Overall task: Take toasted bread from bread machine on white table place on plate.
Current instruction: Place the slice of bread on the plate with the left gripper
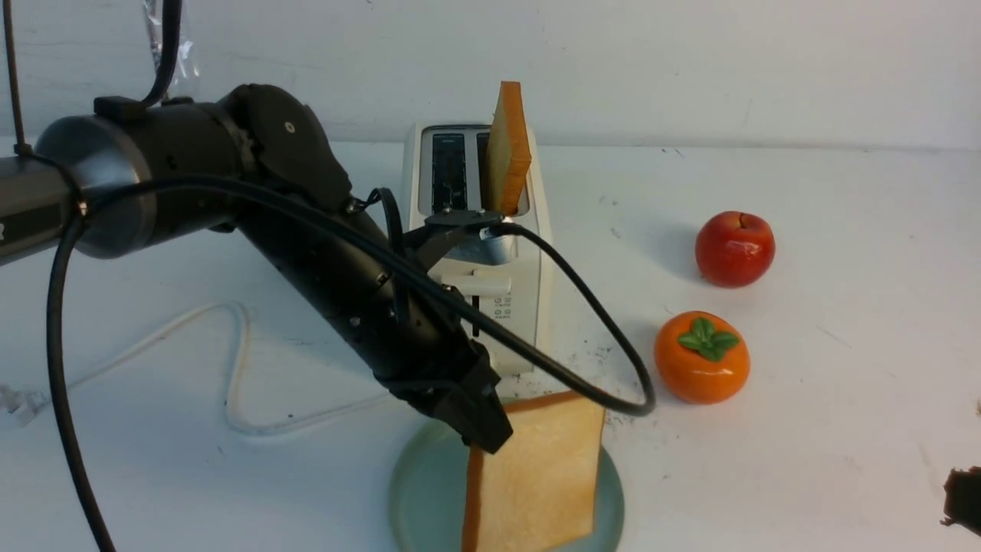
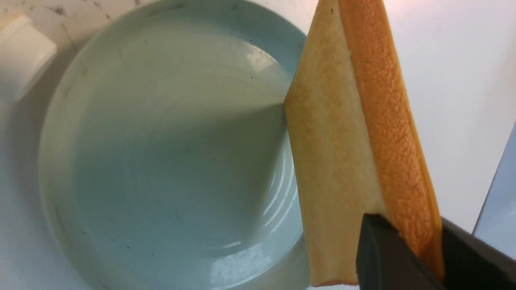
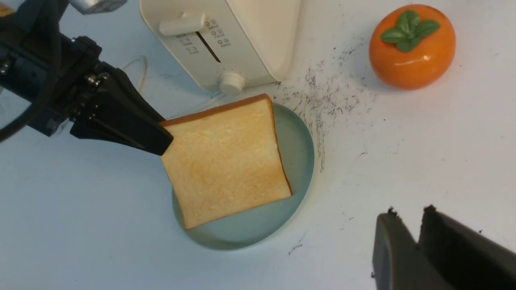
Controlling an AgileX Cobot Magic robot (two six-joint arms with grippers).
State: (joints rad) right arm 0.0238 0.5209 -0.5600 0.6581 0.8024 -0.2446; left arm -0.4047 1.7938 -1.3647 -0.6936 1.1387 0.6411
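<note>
My left fingers [image 1: 490, 442] pinch the bread slice [image 1: 542, 471] by its far-left corner, its tilted body slanting toward the near right over the plate [image 1: 416, 491], though whether its lowest edge touches, I cannot tell.

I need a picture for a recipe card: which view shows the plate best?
The left wrist view: most of the plate's surface shows. The front view cuts it off below; the right wrist view has bread covering much.

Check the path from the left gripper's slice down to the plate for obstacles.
Nothing visible stands between the slice in the left gripper and the plate; the persimmon sits off to the side.
</note>
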